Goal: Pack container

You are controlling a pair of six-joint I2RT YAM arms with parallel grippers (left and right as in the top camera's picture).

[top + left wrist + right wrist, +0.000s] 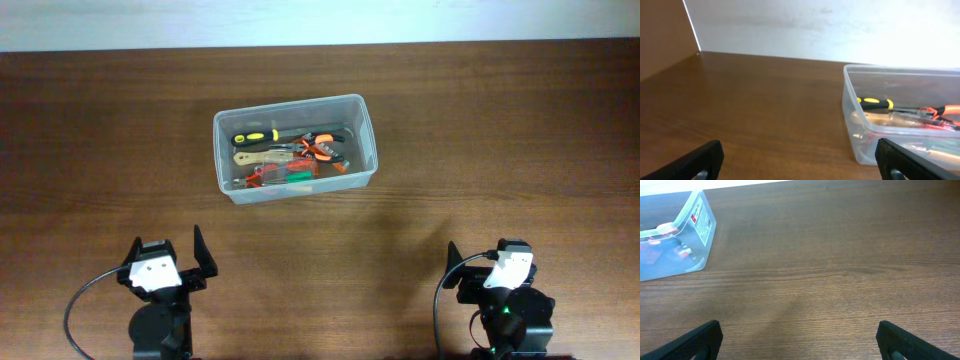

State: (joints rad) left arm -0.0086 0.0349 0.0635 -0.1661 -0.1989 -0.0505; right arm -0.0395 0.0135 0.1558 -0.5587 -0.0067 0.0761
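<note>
The clear plastic container (364, 128) stands on the wooden table, past the middle. Several hand tools lie inside it: a yellow-and-black handled screwdriver (255, 136), orange-handled pliers (322, 150) and a green-handled tool (297, 171). The container also shows at the right of the left wrist view (852, 125) and at the top left of the right wrist view (704, 230). My left gripper (168, 262) is open and empty near the front left edge. My right gripper (497, 268) is open and empty near the front right edge. Both are well short of the container.
Brown wooden table (500, 150) runs to a pale wall at the back. In the left wrist view a wall edge (690, 22) rises at the far left. No other objects stand on the table.
</note>
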